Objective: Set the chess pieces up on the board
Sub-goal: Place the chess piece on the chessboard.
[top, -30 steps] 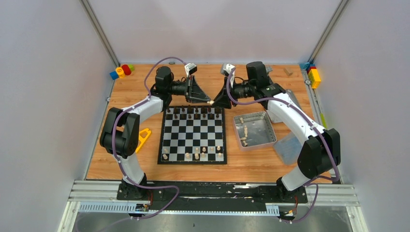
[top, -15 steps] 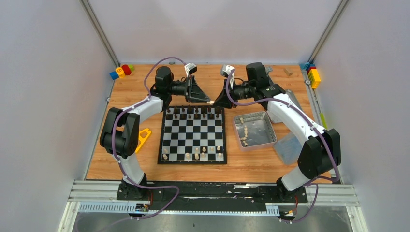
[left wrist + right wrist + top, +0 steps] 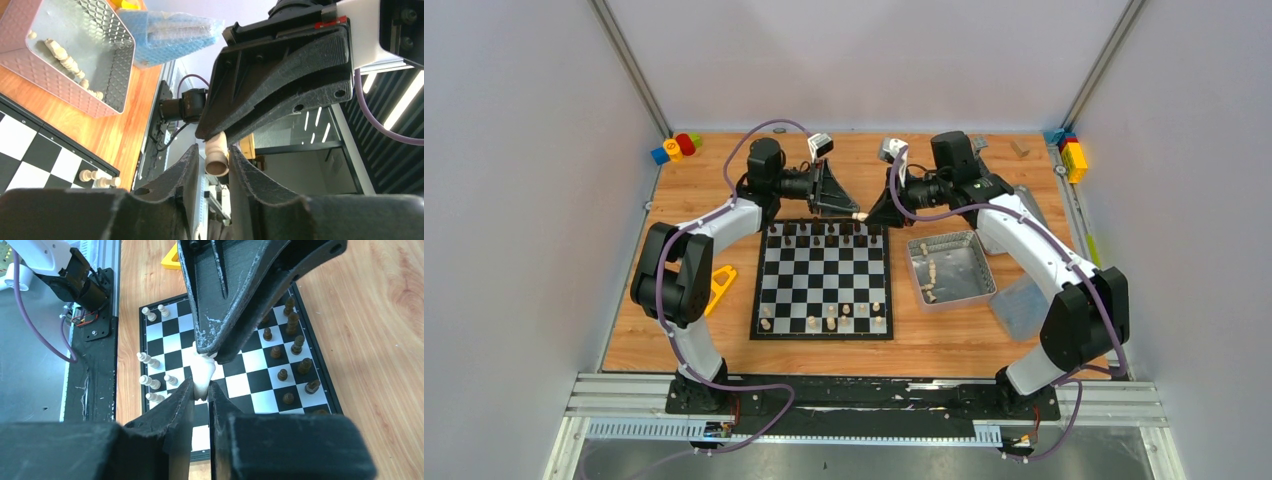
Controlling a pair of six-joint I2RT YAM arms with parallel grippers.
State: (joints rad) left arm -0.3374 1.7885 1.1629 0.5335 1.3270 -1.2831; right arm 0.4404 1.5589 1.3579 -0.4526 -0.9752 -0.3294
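Over far edge of board [image 3: 822,275]: right claw [image 3: 201,386] clamped on pale piece [image 3: 202,371]; left claw [image 3: 212,150] brackets its base, grip unclear. Dark pieces [image 3: 829,232] largely placed; pale rows [image 3: 829,318] sparse, more in tin [image 3: 944,238].

One pale chess piece [image 3: 860,214] hangs above the board [image 3: 824,275]'s far edge (dark pieces [image 3: 817,231] ranked below).

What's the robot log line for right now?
handover | right hand grips pale piece | left hand around it, grip unclear
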